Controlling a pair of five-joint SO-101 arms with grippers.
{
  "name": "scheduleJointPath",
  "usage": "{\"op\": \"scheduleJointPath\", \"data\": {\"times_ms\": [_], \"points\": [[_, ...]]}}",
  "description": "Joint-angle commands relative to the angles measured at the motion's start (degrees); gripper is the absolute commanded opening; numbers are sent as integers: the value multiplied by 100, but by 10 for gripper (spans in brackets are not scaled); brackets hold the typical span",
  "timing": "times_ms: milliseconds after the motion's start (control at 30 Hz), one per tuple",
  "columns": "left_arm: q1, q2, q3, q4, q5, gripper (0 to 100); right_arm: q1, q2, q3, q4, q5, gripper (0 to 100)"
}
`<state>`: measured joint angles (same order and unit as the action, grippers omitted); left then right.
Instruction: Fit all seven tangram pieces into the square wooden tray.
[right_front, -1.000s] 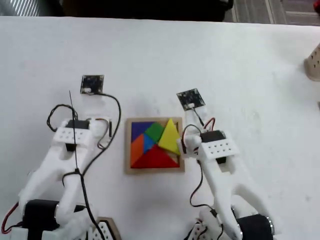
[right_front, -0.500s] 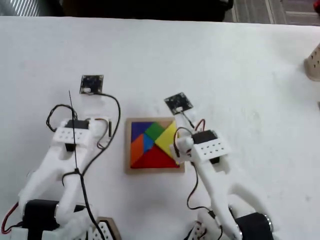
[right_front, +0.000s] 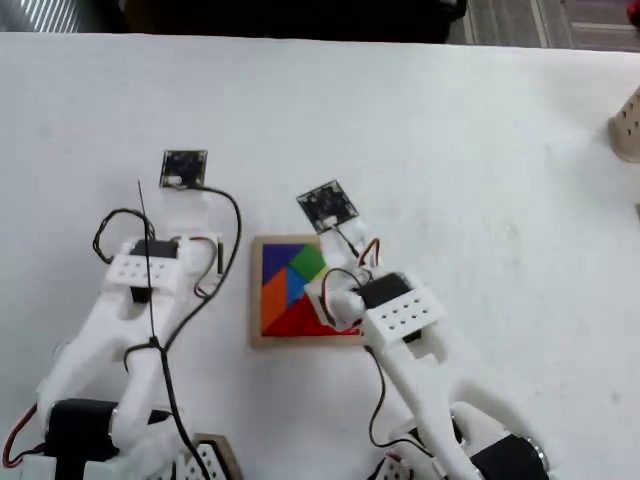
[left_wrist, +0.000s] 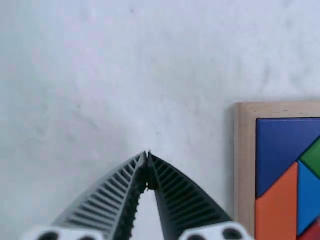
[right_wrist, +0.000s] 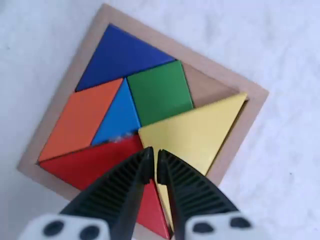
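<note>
Empty and nearly closed, the right gripper (right_wrist: 152, 154) sits over the askew yellow wooden triangle (right_wrist: 200, 135), apparently to seat it in the square wooden tray (right_wrist: 205, 87).

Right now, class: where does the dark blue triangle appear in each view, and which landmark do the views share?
High view: dark blue triangle in the wooden tray's far-left corner.
Left wrist view: against the tray rim, touching the orange piece.
Right wrist view: beside the green square.
Shared landmark: the tray rim.
</note>
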<state>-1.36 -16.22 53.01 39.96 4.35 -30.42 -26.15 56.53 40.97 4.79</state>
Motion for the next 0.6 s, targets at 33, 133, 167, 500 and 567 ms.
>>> {"op": "scheduleJointPath", "data": {"times_ms": [33, 133, 167, 500, 567], "points": [[-4, -171, -79, -149, -44, 23, -40, -207, 369, -1103, 79, 22], [-4, -171, -79, -149, -44, 23, 75, -207, 554, -1235, 501, 20], [-4, -171, -79, -149, -44, 23, 110, -207, 589, -1218, 580, 19], [-40, -171, -18, -149, -44, 23, 259, 233, 492, -1147, 615, 18], [-40, -171, -18, -149, -44, 23, 268, 558, 220, -1007, 615, 18]]}}
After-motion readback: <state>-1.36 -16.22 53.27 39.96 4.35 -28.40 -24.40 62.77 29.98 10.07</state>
